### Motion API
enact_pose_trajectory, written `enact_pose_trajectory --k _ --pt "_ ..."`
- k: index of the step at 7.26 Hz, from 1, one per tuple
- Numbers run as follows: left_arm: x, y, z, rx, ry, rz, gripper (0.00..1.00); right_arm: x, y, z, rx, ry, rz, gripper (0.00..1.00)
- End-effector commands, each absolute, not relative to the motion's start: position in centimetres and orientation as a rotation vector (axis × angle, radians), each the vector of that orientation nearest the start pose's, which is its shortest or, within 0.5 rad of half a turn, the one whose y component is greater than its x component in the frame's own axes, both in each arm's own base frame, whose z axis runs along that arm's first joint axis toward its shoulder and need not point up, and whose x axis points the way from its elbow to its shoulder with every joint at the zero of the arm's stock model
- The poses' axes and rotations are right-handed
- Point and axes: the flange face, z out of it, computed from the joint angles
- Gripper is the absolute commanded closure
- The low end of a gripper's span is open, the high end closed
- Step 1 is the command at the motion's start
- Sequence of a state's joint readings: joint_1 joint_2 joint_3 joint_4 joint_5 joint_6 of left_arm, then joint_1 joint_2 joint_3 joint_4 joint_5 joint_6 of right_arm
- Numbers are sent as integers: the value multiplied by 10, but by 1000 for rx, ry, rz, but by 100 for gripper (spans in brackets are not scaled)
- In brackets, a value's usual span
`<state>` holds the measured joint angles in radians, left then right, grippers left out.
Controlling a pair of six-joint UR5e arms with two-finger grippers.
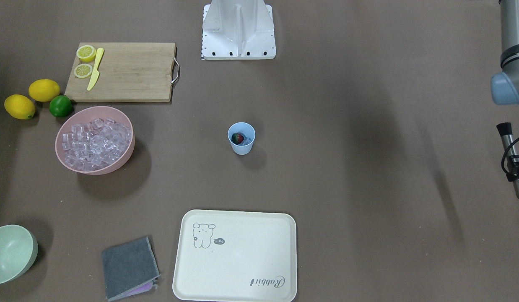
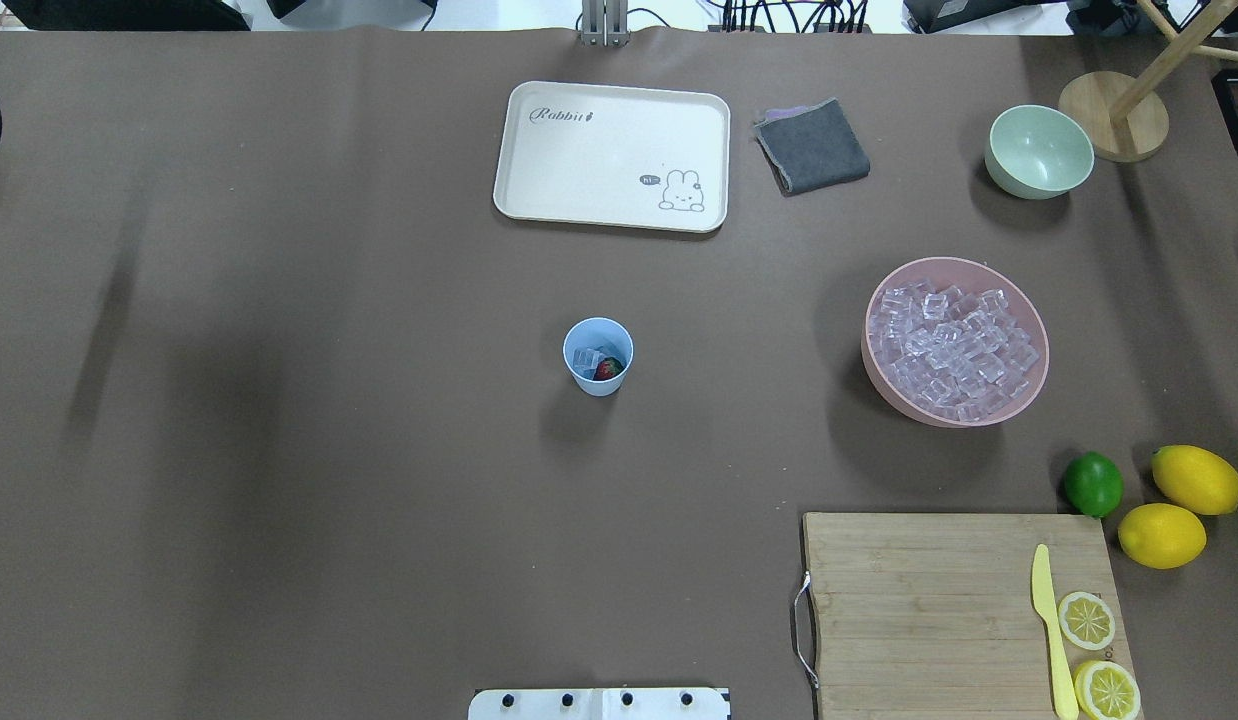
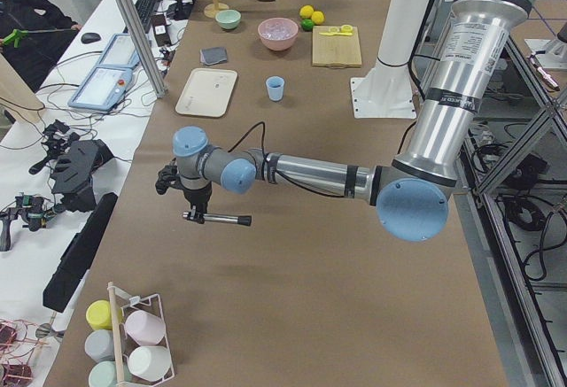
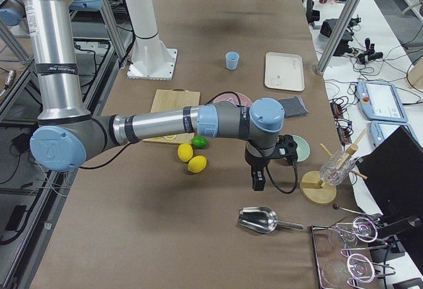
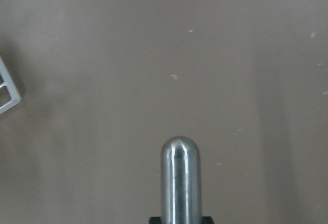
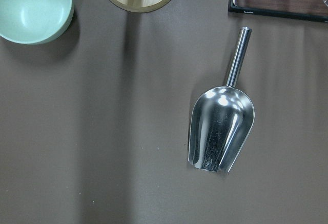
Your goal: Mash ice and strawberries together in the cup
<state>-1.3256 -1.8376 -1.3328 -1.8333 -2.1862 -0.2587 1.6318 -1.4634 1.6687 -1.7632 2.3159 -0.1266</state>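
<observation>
The light-blue cup (image 2: 598,384) stands upright mid-table, also in the front view (image 1: 241,147). Inside it lie a red strawberry (image 2: 608,369) and a few clear ice cubes (image 2: 585,357). Both grippers are far from it. My left gripper (image 3: 197,208) hovers over bare table near the table's left end, shut on a metal muddler (image 5: 179,178) held level. My right gripper (image 4: 258,182) points down near the right end, above a steel scoop (image 6: 220,129) lying on the table; I cannot tell whether its fingers are open or shut.
A pink bowl (image 2: 876,365) full of ice (image 2: 954,345) stands on the robot's right. Beyond it are a pale green bowl (image 2: 1039,150), grey cloth (image 2: 811,145) and cream tray (image 2: 609,150). A cutting board (image 2: 929,600) holds lemon slices and a yellow knife, beside a lime (image 2: 1092,483) and lemons.
</observation>
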Motion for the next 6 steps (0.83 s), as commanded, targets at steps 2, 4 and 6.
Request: enact_pose_trajectory --k 2,4,6 --pt "59 -580 691 -11 702 52 100 94 -530 571 89 -742 -73 0" --pt "53 -544 717 23 715 30 100 94 -533 567 94 -742 -76 0" --pt "53 -519 731 89 745 -54 100 93 -533 562 104 -743 -80 0"
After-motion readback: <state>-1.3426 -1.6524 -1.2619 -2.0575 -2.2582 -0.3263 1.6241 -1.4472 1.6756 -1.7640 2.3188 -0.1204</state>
